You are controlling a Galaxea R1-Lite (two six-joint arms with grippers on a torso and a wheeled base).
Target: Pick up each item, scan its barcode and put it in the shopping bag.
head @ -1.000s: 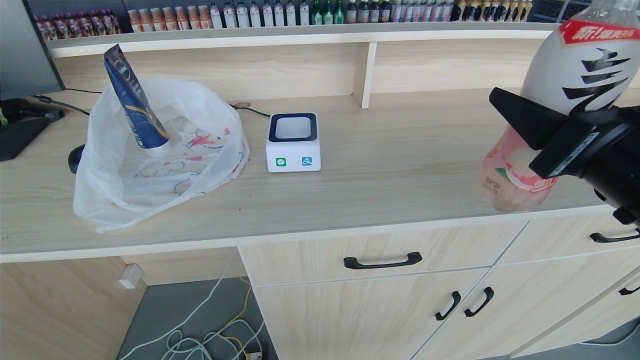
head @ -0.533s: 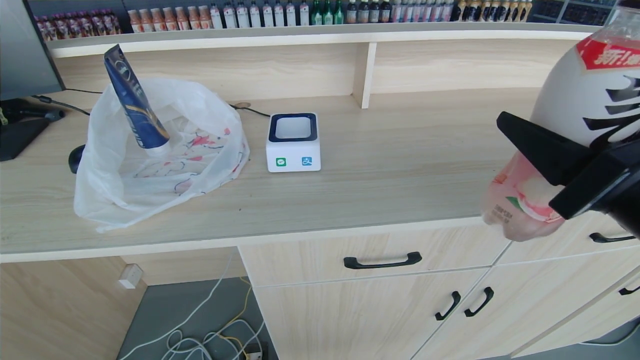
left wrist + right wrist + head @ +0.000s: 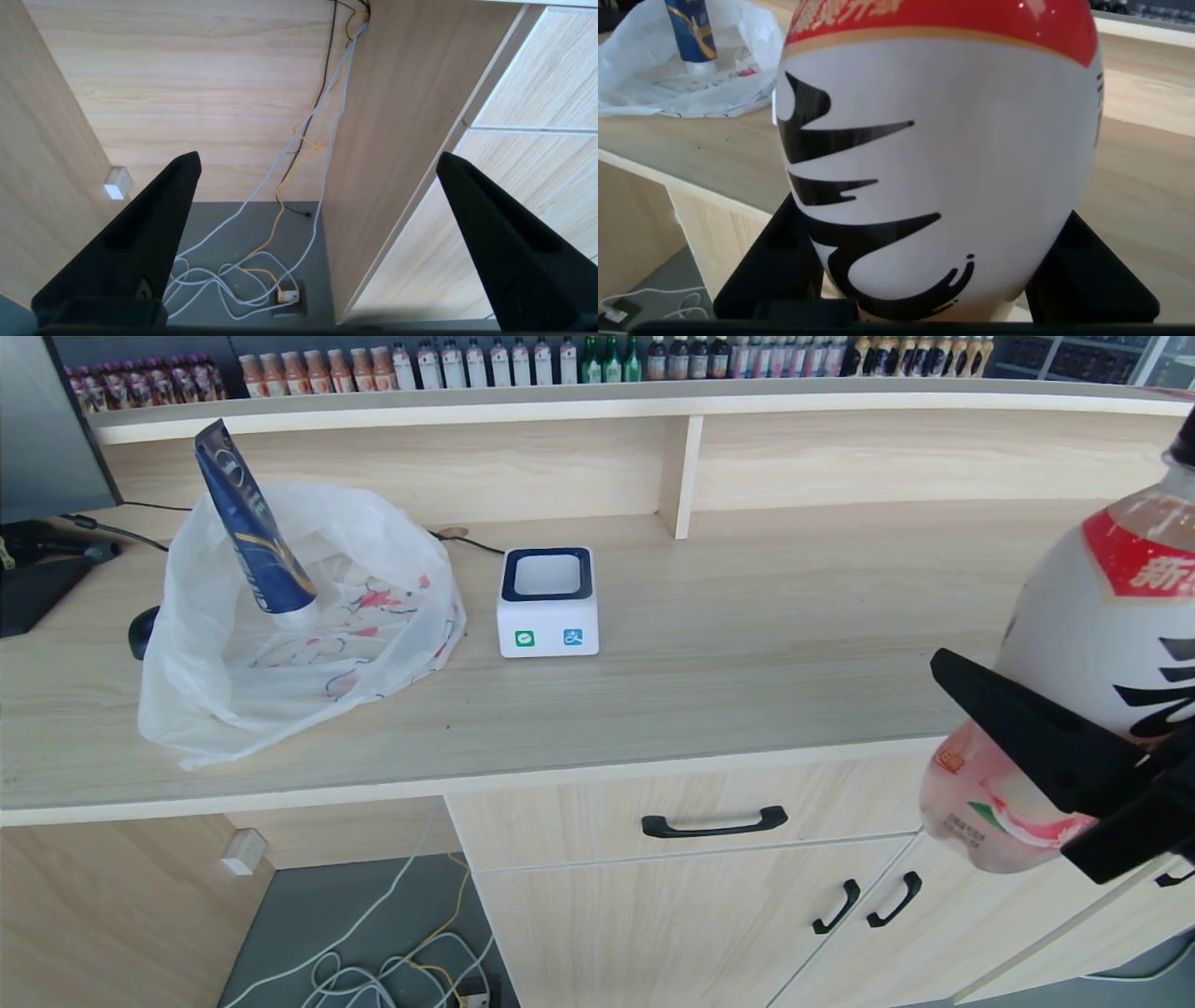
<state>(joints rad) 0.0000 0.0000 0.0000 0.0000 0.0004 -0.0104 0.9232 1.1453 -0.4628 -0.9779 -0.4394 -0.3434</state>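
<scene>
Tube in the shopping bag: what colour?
The tube is dark blue with a gold stripe, whitish at its lower end; best in the head view.

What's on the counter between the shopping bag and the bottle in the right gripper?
In the head view, the white scanner stands just beside the shopping bag; from it toward the held bottle the countertop is bare.

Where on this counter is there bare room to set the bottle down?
The widest bare counter runs from the scanner toward the right end, in front of the shelf divider. A narrower strip lies along the front edge before the shopping bag. The left end is crowded: bag, tube, cables.
</scene>
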